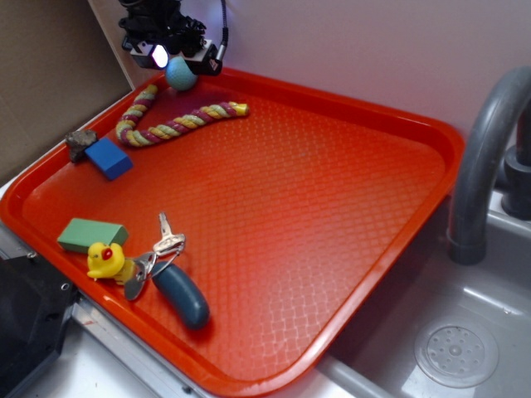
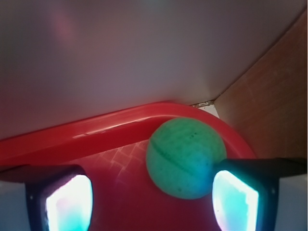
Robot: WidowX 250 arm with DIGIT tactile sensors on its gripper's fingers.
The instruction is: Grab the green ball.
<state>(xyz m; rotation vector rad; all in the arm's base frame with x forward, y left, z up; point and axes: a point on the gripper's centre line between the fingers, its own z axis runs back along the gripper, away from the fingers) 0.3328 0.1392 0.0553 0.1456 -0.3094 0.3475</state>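
The green ball (image 1: 180,74) (image 2: 185,157) rests on the red tray (image 1: 315,191) in its far left corner, close to the rim. My gripper (image 1: 172,55) (image 2: 151,202) hangs just above and behind it, open, its glowing pads wide apart. In the wrist view the ball lies between the jaws, close to the right pad (image 2: 235,201) and well away from the left pad (image 2: 70,204). Nothing is held.
A striped rope toy (image 1: 170,120) lies just in front of the ball. Also on the tray: a blue block (image 1: 109,157), a grey stone (image 1: 80,143), a flat green block (image 1: 91,235), a yellow duck (image 1: 106,260), keys with a blue handle (image 1: 170,274). A white wall, a faucet (image 1: 485,157) and a sink (image 1: 456,352) stand right.
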